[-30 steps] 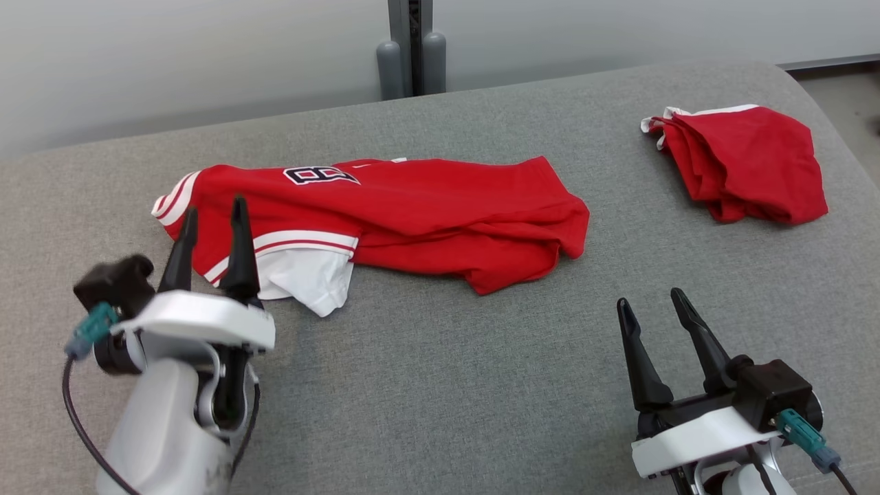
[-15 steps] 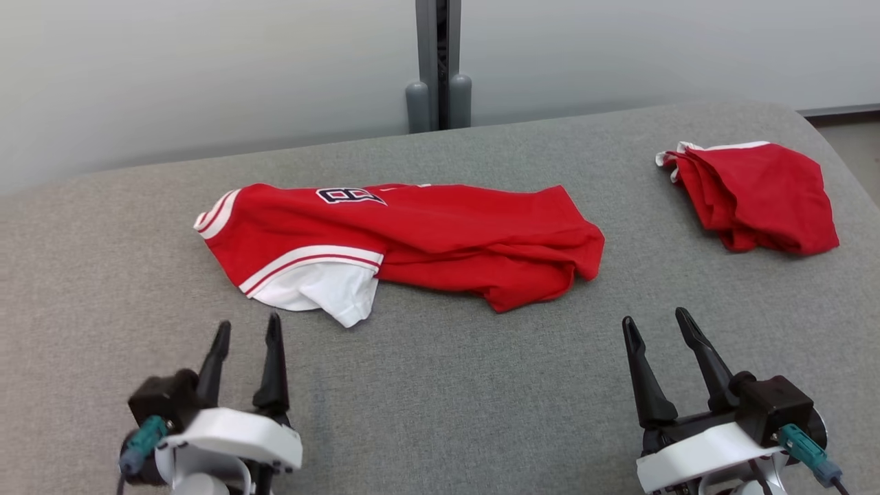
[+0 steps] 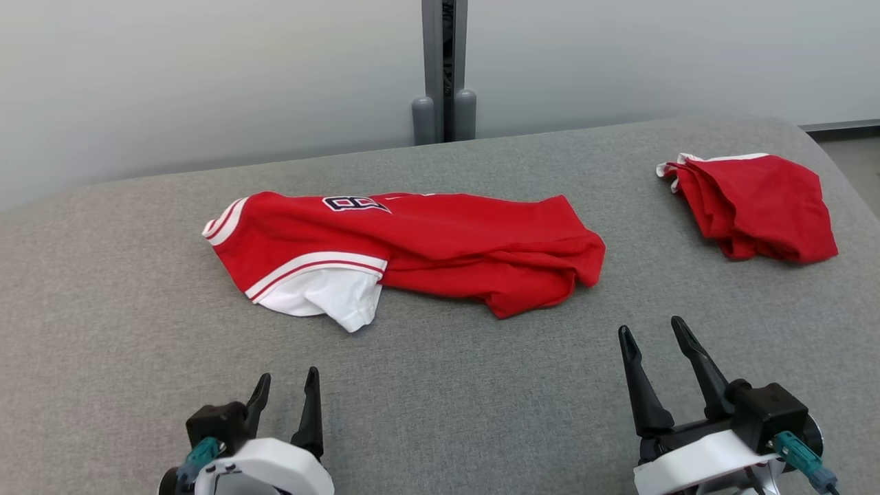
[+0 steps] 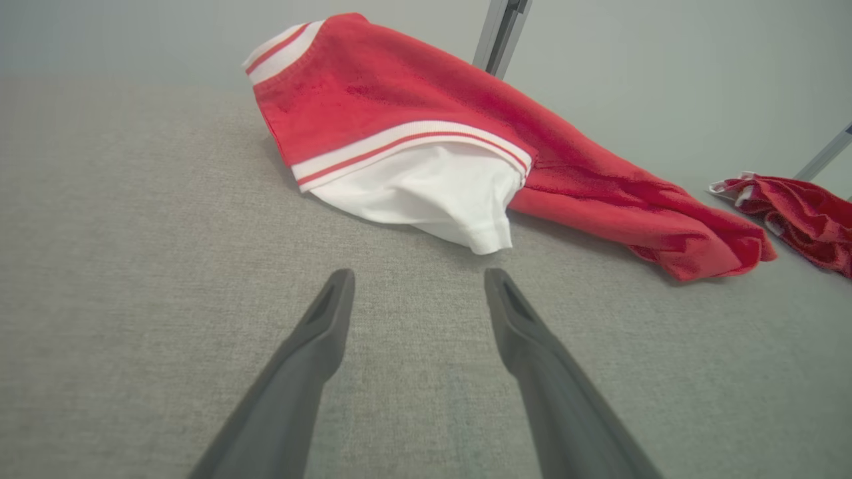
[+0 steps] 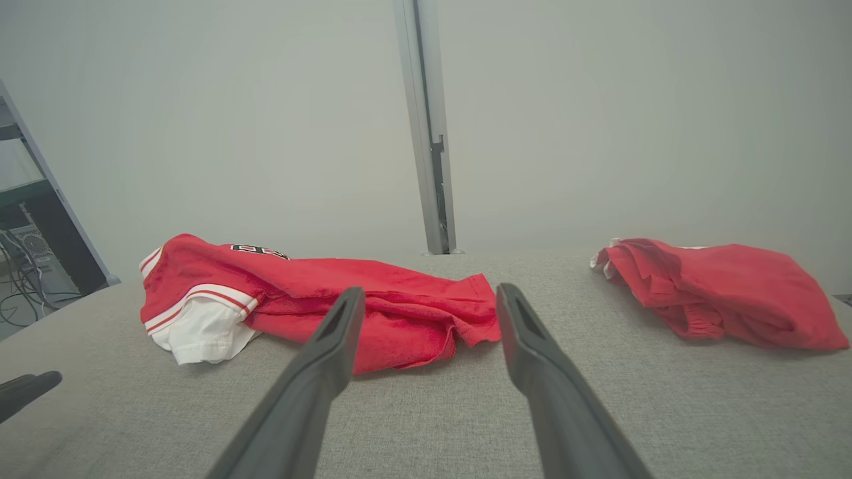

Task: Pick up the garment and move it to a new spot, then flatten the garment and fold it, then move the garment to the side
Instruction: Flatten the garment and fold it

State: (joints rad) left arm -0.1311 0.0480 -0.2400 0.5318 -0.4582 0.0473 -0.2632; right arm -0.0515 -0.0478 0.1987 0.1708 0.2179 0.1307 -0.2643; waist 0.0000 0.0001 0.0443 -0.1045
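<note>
You have both hands free, and the jersey lies mid-table.
Your left gripper (image 3: 289,375) and right gripper (image 3: 650,325) hover over the near edge of the grey padded surface (image 3: 440,399), jaws spread wide and empty, well apart from the cloth. The red jersey (image 3: 426,247) lies across the middle, doubled lengthwise (a white sleeve pokes out, so the fold looks rough). A second red bundle (image 3: 756,206) at the far right probably marks the side spot.

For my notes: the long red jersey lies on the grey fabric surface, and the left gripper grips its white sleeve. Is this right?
Not quite: the left gripper grips nothing; its jaws stand open, short of the white sleeve, as the left wrist view shows.
</note>
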